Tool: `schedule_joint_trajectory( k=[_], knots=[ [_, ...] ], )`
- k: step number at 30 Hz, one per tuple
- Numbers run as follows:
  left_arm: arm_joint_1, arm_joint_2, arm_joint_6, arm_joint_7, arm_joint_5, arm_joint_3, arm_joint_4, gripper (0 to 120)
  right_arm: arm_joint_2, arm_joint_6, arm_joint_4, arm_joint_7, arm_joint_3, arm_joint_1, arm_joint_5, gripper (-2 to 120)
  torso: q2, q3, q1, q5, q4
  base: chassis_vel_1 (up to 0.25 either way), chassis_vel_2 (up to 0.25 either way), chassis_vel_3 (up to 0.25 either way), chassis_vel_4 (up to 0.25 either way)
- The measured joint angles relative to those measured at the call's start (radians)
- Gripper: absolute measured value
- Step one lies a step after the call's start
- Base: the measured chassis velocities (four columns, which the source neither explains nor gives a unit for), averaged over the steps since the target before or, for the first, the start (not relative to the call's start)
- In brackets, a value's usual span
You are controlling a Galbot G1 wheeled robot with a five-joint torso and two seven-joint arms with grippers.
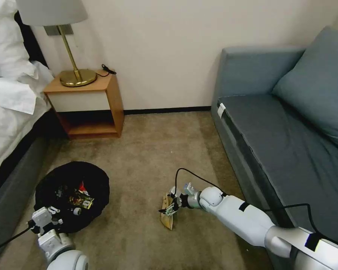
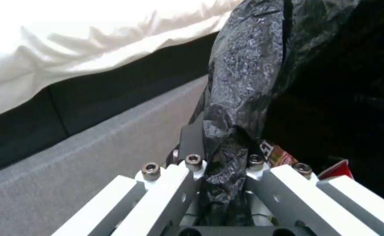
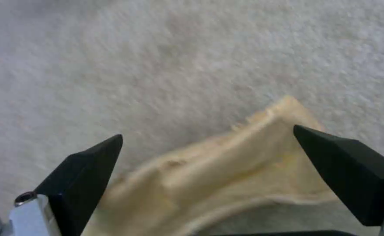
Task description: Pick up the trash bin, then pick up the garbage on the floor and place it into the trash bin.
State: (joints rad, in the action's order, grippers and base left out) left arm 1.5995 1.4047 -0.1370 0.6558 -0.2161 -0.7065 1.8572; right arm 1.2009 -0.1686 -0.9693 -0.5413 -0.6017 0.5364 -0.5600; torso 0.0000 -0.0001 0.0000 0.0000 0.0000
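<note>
Our right gripper (image 3: 207, 147), fingers apart, straddles one tan paper bag (image 3: 227, 173) on the carpet (image 3: 157, 59). Our left gripper (image 2: 222, 170) clamps the black-bagged trash bin (image 1: 73, 193) beside the bed (image 1: 7, 123); its litter pieces are partly hidden.

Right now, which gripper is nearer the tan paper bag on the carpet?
Right. The right gripper is open, its fingers straddling the tan paper bag. The left gripper is off to the robot's left, shut on the trash bin rim.
</note>
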Motion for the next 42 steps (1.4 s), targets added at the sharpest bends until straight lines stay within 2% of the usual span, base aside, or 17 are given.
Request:
schedule_joint_trajectory(
  k=[2, 6, 9, 11, 14, 15, 18, 20, 22, 24, 28, 32, 42],
  knots=[
    [0.005, 0.005, 0.0, 0.0, 0.003, 0.001, 0.002, 3, 0.028, 0.018, 0.044, 0.015, 0.014, 0.002, 0.073, 99, 0.0, 0.0, 0.0, -0.0001, 0.0001, 0.0, 0.0, 0.0, 0.0],
    [0.009, 0.006, -0.002, 0.0, 0.004, 0.002, 0.002, 3, 0.047, 0.038, 0.082, 0.028, 0.024, 0.003, 0.138, 99, 0.0, 0.0, 0.0, 0.0, 0.0, 0.0, 0.0, 0.0, 0.0],
    [0.013, 0.01, -0.003, 0.0, 0.006, 0.002, 0.005, 3, 0.077, 0.069, 0.138, 0.028, 0.042, 0.002, 0.225, 83, 0.0, 0.0, 0.0, 0.0, 0.0001, 0.0, 0.0, 0.0, 0.0],
    [0.014, 0.011, -0.003, 0.001, 0.006, 0.002, 0.006, 3, 0.083, 0.076, 0.149, 0.025, 0.045, 0.002, 0.236, 80, 0.0, 0.0, 0.0, -0.0001, 0.0, 0.0, 0.0, 0.0, 0.0],
    [0.014, 0.015, -0.004, 0.001, 0.009, 0.004, 0.007, 3, 0.104, 0.09, 0.178, 0.014, 0.056, 0.001, 0.267, 67, 0.0, 0.0, 0.0, 0.0, 0.0, 0.0, 0.0, 0.0, 0.0],
    [0.014, 0.015, -0.004, 0.001, 0.009, 0.004, 0.007, 3, 0.104, 0.09, 0.178, 0.014, 0.056, 0.001, 0.267, 67, 0.0, 0.0, 0.0, 0.0, 0.0, 0.0, 0.0, 0.0, 0.0],
    [0.014, 0.017, -0.004, 0.002, 0.014, 0.007, 0.007, 3, 0.116, 0.099, 0.191, 0.004, 0.064, 0.003, 0.288, 57, 0.0, 0.0, 0.0, -0.0001, 0.0001, 0.0, 0.0, 0.0, 0.0],
    [0.013, 0.018, -0.004, 0.002, 0.017, 0.009, 0.009, 3, 0.118, 0.104, 0.195, 0.001, 0.068, 0.005, 0.296, 44, 0.0, 0.0, 0.0, -0.0001, 0.0, 0.0, 0.0, 0.0, 0.0],
    [0.013, 0.018, -0.004, 0.002, 0.017, 0.01, 0.009, 3, 0.118, 0.104, 0.195, 0.001, 0.068, 0.005, 0.296, 42, 0.0, 0.0, 0.0, -0.0001, 0.0, 0.0, 0.0, 0.0, 0.0],
    [0.011, 0.018, -0.004, 0.002, 0.017, 0.011, 0.009, 3, 0.116, 0.109, 0.201, -0.002, 0.075, 0.004, 0.3, 28, 0.0, 0.0, 0.0, 0.0, 0.0, 0.0, 0.0, 0.0, 0.0],
    [0.011, 0.025, -0.006, 0.003, 0.019, 0.012, 0.009, 3, 0.119, 0.123, 0.226, -0.006, 0.083, -0.003, 0.318, 20, 0.0, 0.0, 0.0, 0.0, 0.0, 0.0, 0.0, 0.0, 0.0],
    [0.013, 0.023, -0.01, 0.003, 0.016, 0.004, -0.002, 3, 0.122, 0.135, 0.249, -0.009, 0.102, -0.006, 0.327, 2, 0.0, 0.0, 0.0, 0.0, 0.0, 0.0, 0.0, 0.0, 0.0],
    [0.015, 0.029, -0.021, 0.004, 0.023, 0.011, -0.025, 3, 0.122, 0.151, 0.257, -0.016, 0.139, -0.001, 0.331, 0, 0.0, 0.0, 0.0, 0.0, 0.0, 0.0, 0.0, 0.0, 0.0]
  ],
)
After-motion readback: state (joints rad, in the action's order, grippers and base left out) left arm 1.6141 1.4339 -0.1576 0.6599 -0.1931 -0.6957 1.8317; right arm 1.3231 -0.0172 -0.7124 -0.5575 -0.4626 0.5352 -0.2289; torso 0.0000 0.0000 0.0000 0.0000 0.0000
